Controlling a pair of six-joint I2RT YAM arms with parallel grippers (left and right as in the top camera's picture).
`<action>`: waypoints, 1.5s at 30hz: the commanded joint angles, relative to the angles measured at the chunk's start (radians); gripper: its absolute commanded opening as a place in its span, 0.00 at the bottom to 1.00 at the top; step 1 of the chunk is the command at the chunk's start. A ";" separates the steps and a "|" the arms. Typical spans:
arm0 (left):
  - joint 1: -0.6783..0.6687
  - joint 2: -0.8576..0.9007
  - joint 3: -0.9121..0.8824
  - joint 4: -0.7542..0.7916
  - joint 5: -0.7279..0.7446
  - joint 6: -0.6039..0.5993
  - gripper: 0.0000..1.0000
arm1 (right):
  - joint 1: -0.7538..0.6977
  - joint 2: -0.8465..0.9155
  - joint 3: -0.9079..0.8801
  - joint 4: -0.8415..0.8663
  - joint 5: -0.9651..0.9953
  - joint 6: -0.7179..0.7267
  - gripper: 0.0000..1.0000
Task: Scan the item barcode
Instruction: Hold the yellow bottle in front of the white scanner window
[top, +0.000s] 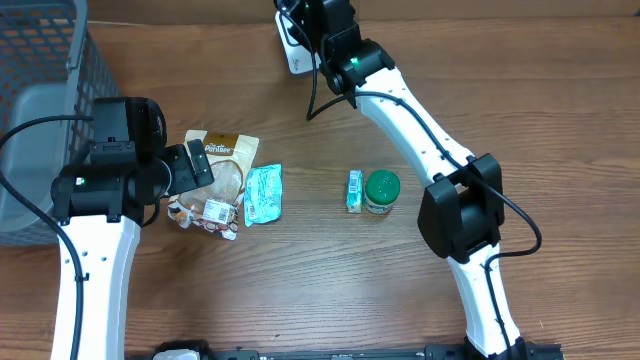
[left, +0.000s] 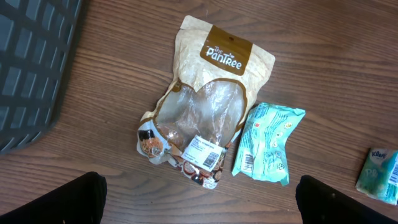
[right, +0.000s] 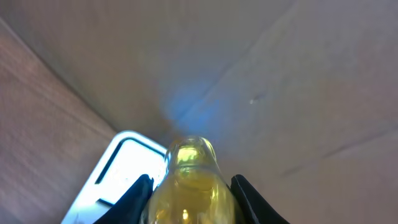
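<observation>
- A yellow-tinted clear bottle (right: 189, 165) sits clamped between the two black fingers of the right gripper (right: 191, 190), cap end pointing away from the wrist camera.
- The bottle is at the far edge of the wooden table (top: 300, 290), just beside a white scanner (right: 115, 168) whose blue-rimmed window lies to its left in the wrist view; whether the two touch cannot be told.
- A faint bluish glow shows on the surface past the bottle's cap.
- From overhead, the right arm reaches across the table to that far edge, and the bottle itself is out of frame past the top edge.
- Well apart, on the left side of the table, the left gripper (left: 199, 205) hangs with its jaws spread wide and nothing between them.
- Below it lies a Pantree pouch (left: 211, 93) with a clear window, flat on the wood, a white barcode label (left: 204, 152) at its lower end.
- A teal packet (left: 267, 143) lies just beside the pouch, its own barcode facing up.
- Nearer the table's middle, a small Kleenex pack (top: 354, 190) lies against a green-lidded jar (top: 381, 190).
- A grey mesh basket (top: 40, 60) stands at the table's left edge.
</observation>
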 joint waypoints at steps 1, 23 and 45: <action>-0.007 0.002 0.010 0.001 -0.006 0.009 1.00 | 0.002 0.049 0.015 0.066 -0.023 0.010 0.30; -0.007 0.002 0.010 0.001 -0.006 0.009 1.00 | -0.004 0.144 0.015 0.215 -0.023 -0.281 0.32; -0.007 0.003 0.010 0.001 -0.006 0.009 1.00 | -0.005 0.187 0.015 0.238 -0.023 -0.362 0.33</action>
